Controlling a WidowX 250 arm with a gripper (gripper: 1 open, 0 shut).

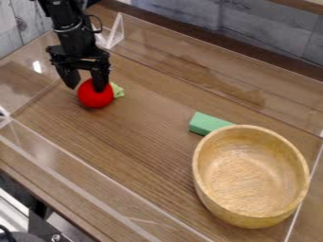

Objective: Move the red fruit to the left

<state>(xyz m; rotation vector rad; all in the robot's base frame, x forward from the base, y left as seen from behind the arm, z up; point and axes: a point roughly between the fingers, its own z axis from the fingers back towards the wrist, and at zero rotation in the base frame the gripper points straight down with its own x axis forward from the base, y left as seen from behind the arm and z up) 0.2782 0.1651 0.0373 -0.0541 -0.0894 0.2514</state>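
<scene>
Right now the red fruit (94, 95) sits on the worktop (145, 175), in the upper left part of the camera view, rounded and bright red. Its light-green leafy tip (117, 90) points toward the right side of the view. My fingers (83, 79) are wide apart above it, one toward each side, and their tips come down close to its upper part as the camera sees it. I cannot tell from this angle whether either of them touches it, but I am not clamped on it. Behind them, my dark arm (71, 26) reaches in from the top left corner of the view.

Farther out, well apart from the fruit and toward the right of the view, the mint-green block (210, 123) lies flat on the wood. Just beside it, nearer the bottom of the view, stands the big wooden bowl (250, 178), upright, with its pale inside open to me; it is much larger than the fruit. Down in the bottom left corner, partly cut off by the edge of the view, is a black object (18, 235), too little of it showing to name, with a dark cable (32, 203) near it.
</scene>
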